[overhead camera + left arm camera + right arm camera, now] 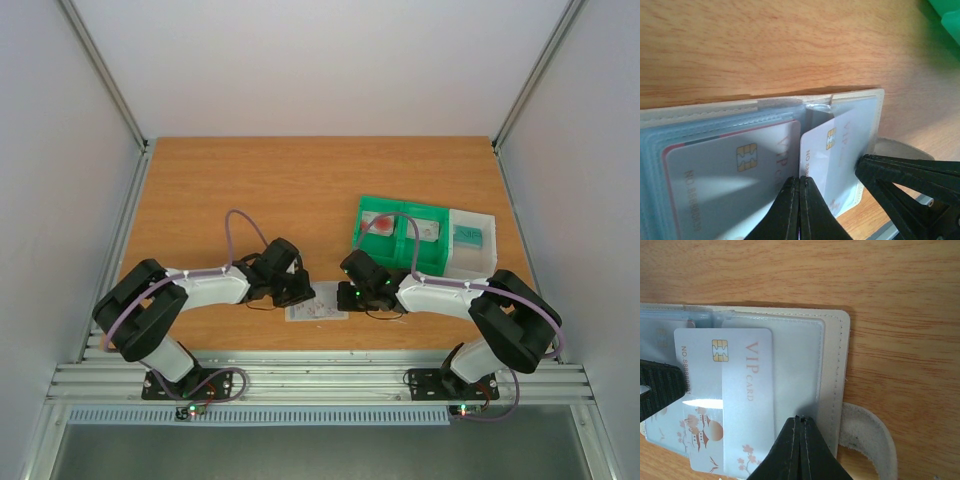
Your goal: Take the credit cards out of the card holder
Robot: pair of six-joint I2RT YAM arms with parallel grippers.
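The card holder (318, 313) lies open on the wood between my two grippers, its pale stitched rim (835, 365) around clear pockets. One white credit card (740, 405) with a gold chip and "VIP CARD" print sticks about halfway out of the right-hand pocket toward the fold. Another credit card (720, 180) sits inside the left pocket. My left gripper (799, 181) is shut, tips down at the loose card's inner edge. My right gripper (800, 419) is shut, tips resting on the clear pocket just beside that card. The left one holds that card's edge between its fingers; the right one holds nothing.
A green compartment tray (400, 202) stands behind the right arm with cards lying in it. A clear box (470, 262) adjoins it on the right and holds a teal card (467, 236). The holder's curved grey tab (875, 440) pokes out at its right side, near the table's front edge.
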